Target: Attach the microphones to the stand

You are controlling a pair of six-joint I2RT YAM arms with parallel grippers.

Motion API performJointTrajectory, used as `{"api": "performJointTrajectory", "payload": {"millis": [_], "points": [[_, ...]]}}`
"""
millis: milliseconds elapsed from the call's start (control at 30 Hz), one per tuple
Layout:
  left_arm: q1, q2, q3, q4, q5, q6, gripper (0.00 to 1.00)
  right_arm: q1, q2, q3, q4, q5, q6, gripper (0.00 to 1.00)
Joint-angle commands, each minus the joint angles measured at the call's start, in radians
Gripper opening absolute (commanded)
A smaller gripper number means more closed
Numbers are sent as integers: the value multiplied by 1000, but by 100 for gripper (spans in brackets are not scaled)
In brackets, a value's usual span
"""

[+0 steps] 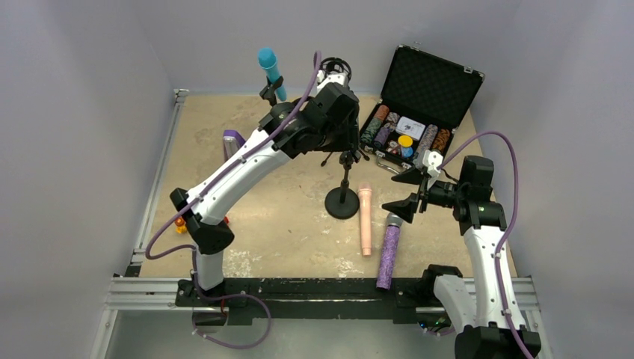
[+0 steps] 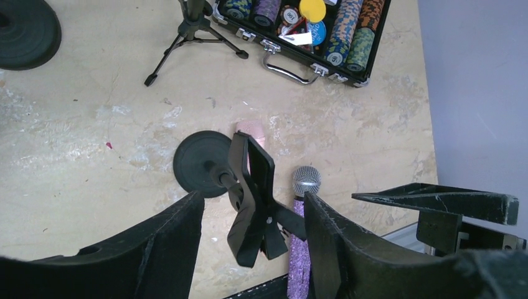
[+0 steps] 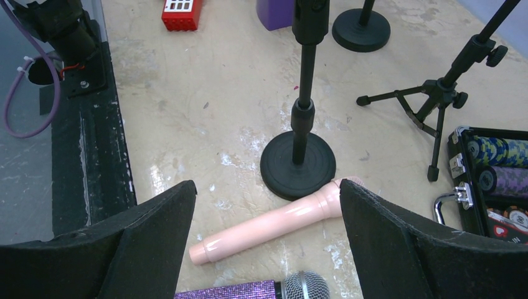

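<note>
The turquoise-blue microphone (image 1: 267, 63) stands clipped in a stand at the back left. The peach-pink microphone (image 1: 365, 219) (image 3: 274, 227) lies flat beside the round-base stand (image 1: 342, 202) (image 3: 297, 165). The glittery purple microphone (image 1: 389, 250) (image 3: 249, 289) lies to its right, grey mesh head pointing away. My left gripper (image 1: 348, 142) (image 2: 252, 202) is open, its jaws either side of that stand's empty black clip (image 2: 249, 180). My right gripper (image 1: 407, 191) (image 3: 266, 193) is open and empty, above and to the right of the pink microphone.
An open case of poker chips (image 1: 419, 112) (image 2: 311, 31) sits at the back right. A small tripod stand (image 2: 193, 31) (image 3: 442, 93) stands to the left of it. A purple metronome (image 1: 234, 140) and a red block (image 3: 182, 11) are at the left.
</note>
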Motion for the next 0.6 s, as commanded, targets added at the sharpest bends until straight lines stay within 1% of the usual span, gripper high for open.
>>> {"api": "performJointTrajectory", "payload": {"millis": [0, 100, 200, 300, 400, 500, 567], "points": [[-8, 47, 68, -14, -14, 47, 62, -5, -13, 14, 26, 7, 11, 89], [-7, 71, 75, -10, -37, 78, 58, -5, -13, 13, 26, 10, 10, 89], [-7, 80, 74, -16, -68, 113, 48, -5, -13, 12, 28, 12, 11, 89], [-7, 76, 70, -19, -107, 182, 35, -5, -11, 11, 29, 13, 10, 89], [-6, 56, 40, -6, -112, 316, 15, -5, -11, 10, 29, 17, 9, 89], [-2, 9, -27, 22, -47, 451, 7, -5, -15, 9, 30, 21, 8, 89], [8, -50, -110, 77, 67, 548, 5, -5, -15, 9, 30, 21, 7, 89]]}}
